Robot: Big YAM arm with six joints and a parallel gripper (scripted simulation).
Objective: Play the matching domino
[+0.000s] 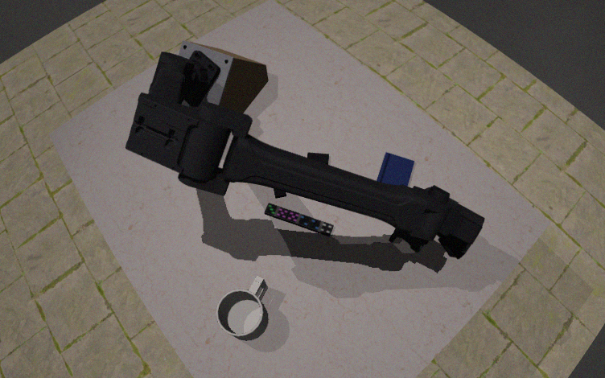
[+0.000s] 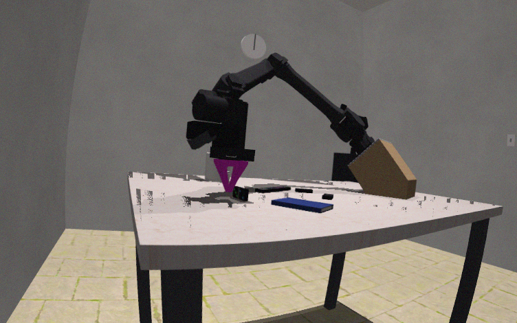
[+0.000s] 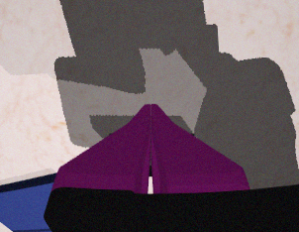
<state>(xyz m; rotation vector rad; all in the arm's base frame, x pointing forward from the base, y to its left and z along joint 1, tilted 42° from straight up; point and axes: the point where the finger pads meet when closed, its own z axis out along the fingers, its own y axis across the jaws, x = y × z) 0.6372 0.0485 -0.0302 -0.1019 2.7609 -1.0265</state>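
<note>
So from the top, the black domino line with coloured pips [image 1: 298,219] [image 2: 272,188] lies face up on the pale desk [image 1: 366,328] [image 2: 252,228]. White mug [image 1: 241,332] sits at its 7 o'clock, blue book [image 1: 397,169] [image 2: 302,204] [image 3: 25,203] at 2 o'clock, partly under the arm.

Exterior view: the magenta-fingered tool [image 2: 229,190] [image 3: 150,114] points down, tips together. Black domino with green and blue pips [image 2: 240,194] stands on edge just beside them, around 3 o'clock; can't tell if they touch. Two small black pieces [image 2: 304,190] [image 2: 327,196] lie at the book's 12 and 2.

Wrist cam: fingertips meet, book's at 8 o'clock.
</note>
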